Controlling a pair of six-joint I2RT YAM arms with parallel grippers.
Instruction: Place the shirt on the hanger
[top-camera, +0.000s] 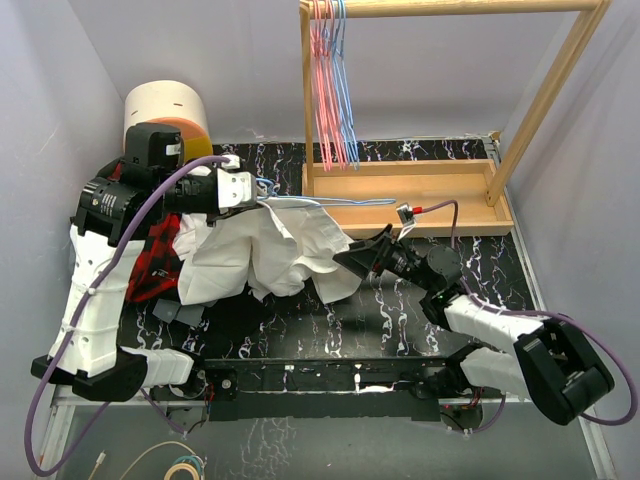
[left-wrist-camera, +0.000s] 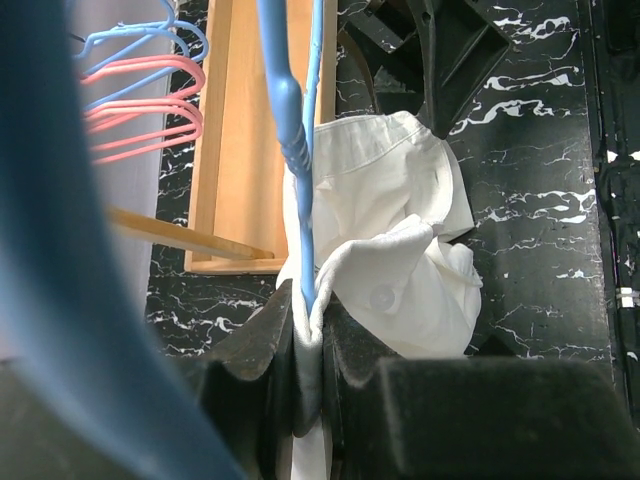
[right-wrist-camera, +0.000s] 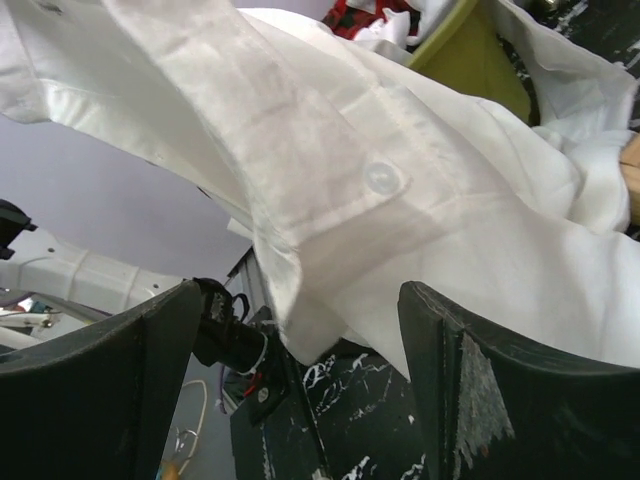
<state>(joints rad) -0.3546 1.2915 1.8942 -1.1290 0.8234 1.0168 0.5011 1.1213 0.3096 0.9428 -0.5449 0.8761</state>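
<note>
Black marbled worktop (top-camera: 400, 320): white shirt (top-camera: 260, 255) bunched around 9 o'clock of centre in the top view, light-blue hanger (top-camera: 330, 203) sticking out of its upper edge toward 3 o'clock. Left claw (left-wrist-camera: 308, 350) pressed together on the hanger plus a fold of shirt fabric; right claw (right-wrist-camera: 300, 320) spread wide at the shirt's 4 o'clock edge, buttoned hem hanging between the fingers, not pinched

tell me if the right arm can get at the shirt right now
Likely yes: the right pincer is open right at the shirt, whose buttoned edge hangs between its fingers; nothing blocks it.
</note>
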